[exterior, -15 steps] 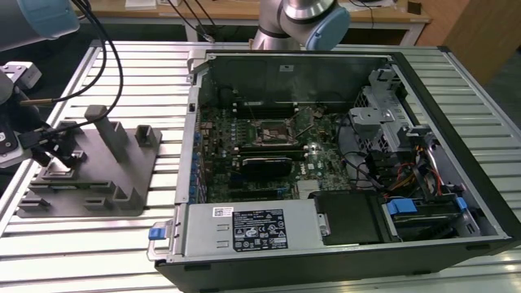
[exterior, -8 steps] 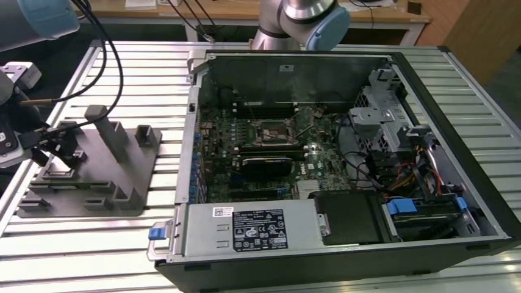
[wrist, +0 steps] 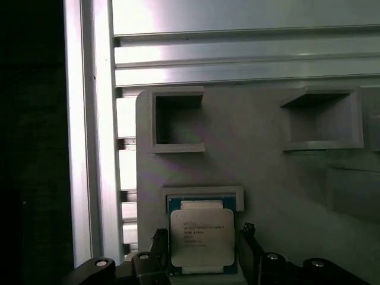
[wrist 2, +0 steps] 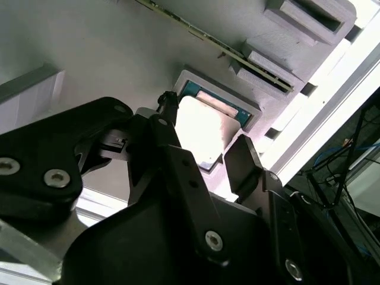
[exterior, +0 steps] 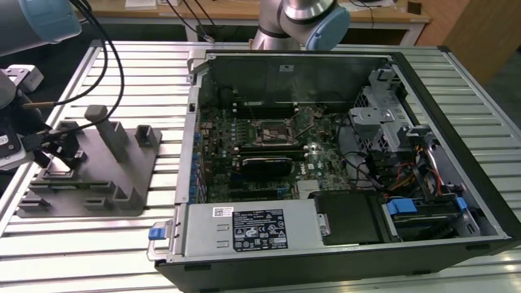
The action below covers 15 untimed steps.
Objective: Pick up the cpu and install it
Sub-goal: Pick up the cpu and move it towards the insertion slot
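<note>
**Gripper at the holder block.** In the exterior view you see the gripper low over the grey holder block, which lies on the slatted metal table at the exterior view's left. The block is well apart from the open computer case. The arm rises behind the case.

**(a)** In both wrist views the cpu lies flat in a shallow framed recess of the block, silvery top up, with a thin green rim showing.

**(b)** The gripper straddles the chip. Its 2 black fingers stand 1 on each side, spread a little wider than the chip. In the first wrist view a narrow gap shows between each finger and the chip's edge, so nothing is clasped.

**(c)** The dark square socket sits near the middle of the board inside the case. You cannot tell from here whether it is latched.
</note>
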### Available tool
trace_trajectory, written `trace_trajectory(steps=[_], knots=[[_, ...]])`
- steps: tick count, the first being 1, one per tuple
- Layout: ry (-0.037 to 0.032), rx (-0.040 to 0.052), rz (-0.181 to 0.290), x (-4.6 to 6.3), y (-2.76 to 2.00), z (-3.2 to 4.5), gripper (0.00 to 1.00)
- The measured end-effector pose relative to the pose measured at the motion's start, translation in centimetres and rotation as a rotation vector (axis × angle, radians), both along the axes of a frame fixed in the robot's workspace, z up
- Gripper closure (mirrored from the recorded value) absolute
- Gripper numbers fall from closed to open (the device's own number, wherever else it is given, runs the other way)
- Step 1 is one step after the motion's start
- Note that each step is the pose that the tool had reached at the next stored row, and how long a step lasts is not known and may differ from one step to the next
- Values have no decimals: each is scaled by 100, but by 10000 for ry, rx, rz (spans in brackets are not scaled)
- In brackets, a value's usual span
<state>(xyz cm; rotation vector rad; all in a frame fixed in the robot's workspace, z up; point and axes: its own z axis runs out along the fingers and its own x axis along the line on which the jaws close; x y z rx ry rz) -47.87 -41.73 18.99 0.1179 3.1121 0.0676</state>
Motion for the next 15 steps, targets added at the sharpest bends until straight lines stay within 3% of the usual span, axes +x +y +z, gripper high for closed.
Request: trace_trajectory(steps=[15], knots=[[-1, 63, 0, 1, 2, -55, 41]])
